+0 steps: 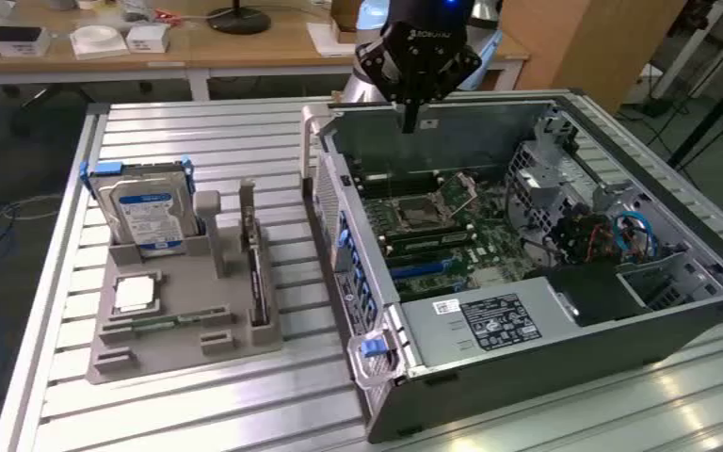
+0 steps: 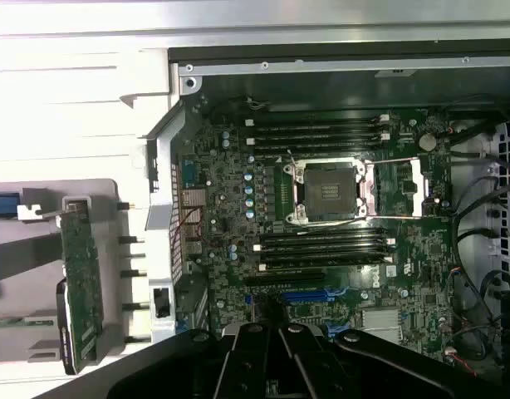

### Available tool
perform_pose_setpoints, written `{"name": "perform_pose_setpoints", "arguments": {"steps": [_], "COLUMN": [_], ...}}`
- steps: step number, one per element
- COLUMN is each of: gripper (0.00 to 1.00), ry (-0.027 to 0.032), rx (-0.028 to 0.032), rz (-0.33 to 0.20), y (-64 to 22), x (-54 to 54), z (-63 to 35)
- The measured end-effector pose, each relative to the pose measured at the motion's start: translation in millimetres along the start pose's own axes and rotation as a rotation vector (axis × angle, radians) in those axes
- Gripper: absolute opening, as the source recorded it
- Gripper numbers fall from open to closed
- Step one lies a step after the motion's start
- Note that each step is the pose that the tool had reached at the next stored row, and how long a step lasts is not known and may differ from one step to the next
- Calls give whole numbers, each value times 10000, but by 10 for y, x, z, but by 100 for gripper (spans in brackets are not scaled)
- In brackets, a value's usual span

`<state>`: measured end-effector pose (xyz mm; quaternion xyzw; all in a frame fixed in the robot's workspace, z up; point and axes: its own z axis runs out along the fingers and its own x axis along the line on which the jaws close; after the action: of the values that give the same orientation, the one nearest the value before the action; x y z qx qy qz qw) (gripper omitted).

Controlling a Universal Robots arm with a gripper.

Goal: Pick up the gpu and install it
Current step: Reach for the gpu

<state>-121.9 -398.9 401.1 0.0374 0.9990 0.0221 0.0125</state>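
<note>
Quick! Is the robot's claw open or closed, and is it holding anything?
Gripper: closed, holding nothing, above the open computer case; the gpu sits in the grey holder.

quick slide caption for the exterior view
Shut gripper hangs above the open computer case; gpu stands on edge in the grey holder

"ROBOTIQ" stands on the claw (image 1: 409, 122); the hard drive (image 1: 148, 212) and power supply (image 1: 500, 325) labels are illegible.

Slatted table (image 1: 185, 141) carries grey tray (image 1: 161, 363) and computer case (image 1: 525, 381) (open)
</note>
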Motion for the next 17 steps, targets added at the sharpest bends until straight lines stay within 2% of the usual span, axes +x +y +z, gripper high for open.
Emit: {"name": "perform_pose_setpoints", "arguments": {"steps": [17], "gripper": [11], "ry": [-1], "rx": [-1], "rz": [-1], "y": [2], "x": [-1], "z": [-47]}}
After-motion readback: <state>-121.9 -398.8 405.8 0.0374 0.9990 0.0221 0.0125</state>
